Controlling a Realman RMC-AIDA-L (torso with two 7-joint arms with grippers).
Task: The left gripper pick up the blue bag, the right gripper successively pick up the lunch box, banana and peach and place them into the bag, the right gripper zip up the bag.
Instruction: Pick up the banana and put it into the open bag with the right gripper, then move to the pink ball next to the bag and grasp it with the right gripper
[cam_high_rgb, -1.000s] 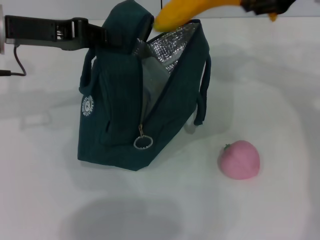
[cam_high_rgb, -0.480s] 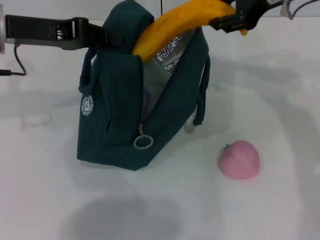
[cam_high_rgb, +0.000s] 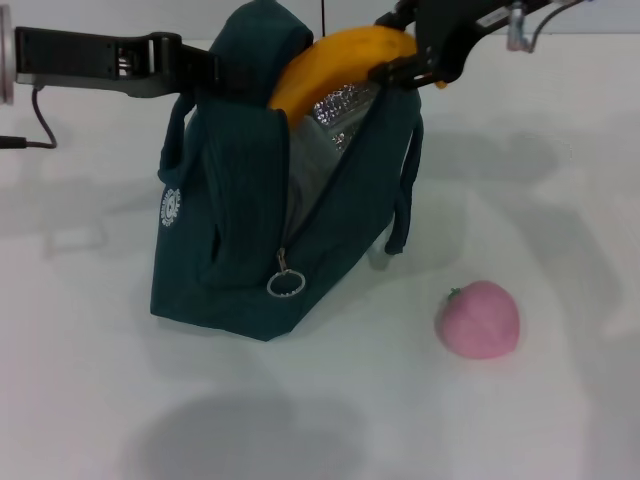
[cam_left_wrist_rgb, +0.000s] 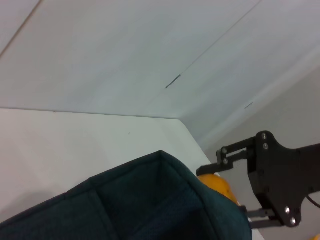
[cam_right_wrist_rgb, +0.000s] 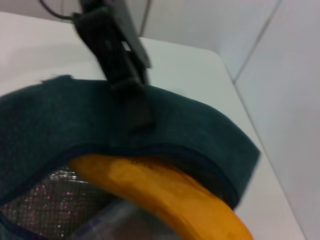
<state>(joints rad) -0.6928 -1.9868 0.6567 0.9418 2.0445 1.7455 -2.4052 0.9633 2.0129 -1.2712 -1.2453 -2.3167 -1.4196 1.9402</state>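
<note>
Nearest you in the head view: the peach (cam_high_rgb: 478, 319) sits on the white table (cam_high_rgb: 90, 380), on the robot's right, well apart from the bag and untouched.

Next back, the blue bag (cam_high_rgb: 250, 230) stands upright on the table. Zip is open; the ring pull (cam_high_rgb: 285, 284) hangs at the near end, and the white logo (cam_high_rgb: 174, 209) faces the robot's left. Foil lining (cam_high_rgb: 340, 105) shows in the mouth. One loop handle (cam_high_rgb: 404, 190) hangs down the right side.

The left gripper (cam_high_rgb: 205, 72) comes in level from the left and is clamped on the bag's upper left edge, fingers closed on the fabric. Your left wrist view shows only the bag's top edge (cam_left_wrist_rgb: 150, 200) and, beyond it, the other arm's claw with a bit of the banana.

Farthest: the right gripper (cam_high_rgb: 415, 60) is over the far right end of the opening, fingers pinched on the end of the banana (cam_high_rgb: 335, 65). The banana lies slanted across the mouth, its free end low against the bag's left flap. The right wrist view puts the banana (cam_right_wrist_rgb: 165, 190) just under the bag's rim (cam_right_wrist_rgb: 165, 125), with foil below it.

You can't see the lunch box in the head view. A clear edge under the banana in the right wrist view may be it; can't tell.
</note>
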